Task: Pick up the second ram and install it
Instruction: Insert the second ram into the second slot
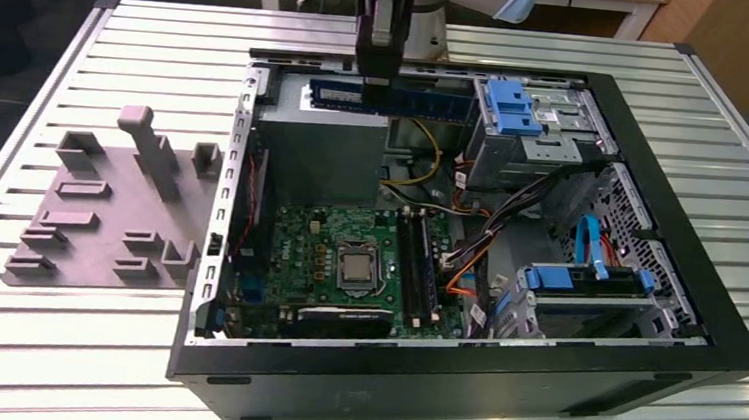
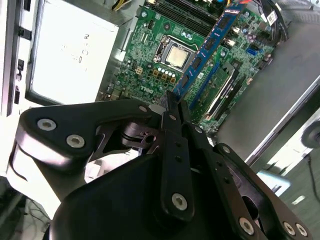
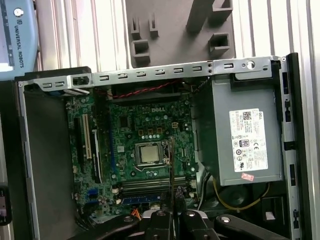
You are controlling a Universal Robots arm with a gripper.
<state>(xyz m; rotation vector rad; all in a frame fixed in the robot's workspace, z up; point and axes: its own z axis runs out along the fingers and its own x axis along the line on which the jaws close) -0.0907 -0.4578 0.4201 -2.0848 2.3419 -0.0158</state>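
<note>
My gripper [image 1: 375, 95] is shut on the second ram [image 1: 431, 105], a thin blue-green stick with black chips. It holds the stick level, above the far end of the open computer case [image 1: 469, 368]. In the second wrist view the ram [image 2: 207, 42] sticks out from the closed fingertips [image 2: 169, 107] over the green motherboard [image 2: 150, 55]. In the first wrist view the ram [image 3: 172, 165] shows edge-on above the gripper [image 3: 173, 212], just right of the processor [image 3: 149, 153] and crosswise over the long black memory slots [image 3: 145, 185]. In the exterior view the slots [image 1: 417, 264] lie right of the processor [image 1: 357, 267].
A grey power supply [image 1: 319, 155] fills the case's far corner beside the board. Drive bays with blue latches [image 1: 510, 105] and orange and black cables [image 1: 472, 248] crowd the exterior view's right. A grey fixture plate [image 1: 107, 209] with raised blocks lies on the slatted table [image 1: 16, 342] at the exterior view's left.
</note>
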